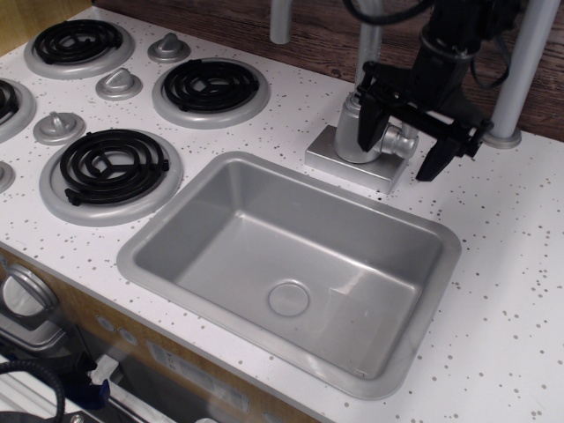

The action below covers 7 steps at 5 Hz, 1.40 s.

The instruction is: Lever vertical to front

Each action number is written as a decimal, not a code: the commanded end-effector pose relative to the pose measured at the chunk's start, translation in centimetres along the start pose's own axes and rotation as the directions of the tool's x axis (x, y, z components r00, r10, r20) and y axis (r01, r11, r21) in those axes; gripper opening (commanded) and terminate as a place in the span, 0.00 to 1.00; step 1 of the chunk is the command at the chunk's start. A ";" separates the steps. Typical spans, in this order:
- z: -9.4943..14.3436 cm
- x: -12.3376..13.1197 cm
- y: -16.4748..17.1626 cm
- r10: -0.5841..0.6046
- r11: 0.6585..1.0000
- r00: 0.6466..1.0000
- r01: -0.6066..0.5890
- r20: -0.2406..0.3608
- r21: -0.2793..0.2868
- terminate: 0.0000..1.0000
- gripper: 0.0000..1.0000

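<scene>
The faucet's cylindrical body (351, 132) stands on a square silver base (339, 161) behind the sink. The lever's short round stub (403, 141) juts from the body toward the right; its flat paddle is hidden behind the gripper. My black gripper (404, 143) hangs over the stub with jaws open. One finger (370, 119) is in front of the faucet body, the other finger (438, 154) is to the right of the stub. The stub lies between them, and I cannot tell whether either finger touches it.
The grey sink (132, 256) lies in front of the faucet. Black coil burners (110, 167) and cone-shaped silver knobs (119, 84) fill the left counter. A grey post (520, 79) stands just right of the gripper, and the spout pipe (370, 35) rises behind it.
</scene>
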State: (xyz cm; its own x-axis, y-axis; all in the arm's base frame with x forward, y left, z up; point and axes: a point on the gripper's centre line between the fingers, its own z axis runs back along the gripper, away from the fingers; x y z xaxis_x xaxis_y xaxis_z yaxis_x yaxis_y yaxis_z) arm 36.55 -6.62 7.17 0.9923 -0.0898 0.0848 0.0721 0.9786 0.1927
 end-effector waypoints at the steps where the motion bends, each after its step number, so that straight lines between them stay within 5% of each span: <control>1: 3.9 1.8 -0.1 -0.041 0.998 0.983 0.033 0.181 0.046 0.00 1.00; 3: 4.2 3.4 0.6 -0.111 0.992 0.954 0.089 0.279 0.092 0.00 1.00; 7: 2.4 6.4 1.7 -0.170 0.985 0.945 0.161 0.279 0.057 0.00 1.00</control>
State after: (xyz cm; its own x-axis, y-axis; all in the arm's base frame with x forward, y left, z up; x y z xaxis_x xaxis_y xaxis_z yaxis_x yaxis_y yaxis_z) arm 42.24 -6.09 8.05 0.9174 -0.3034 0.2576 0.2394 0.9377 0.2516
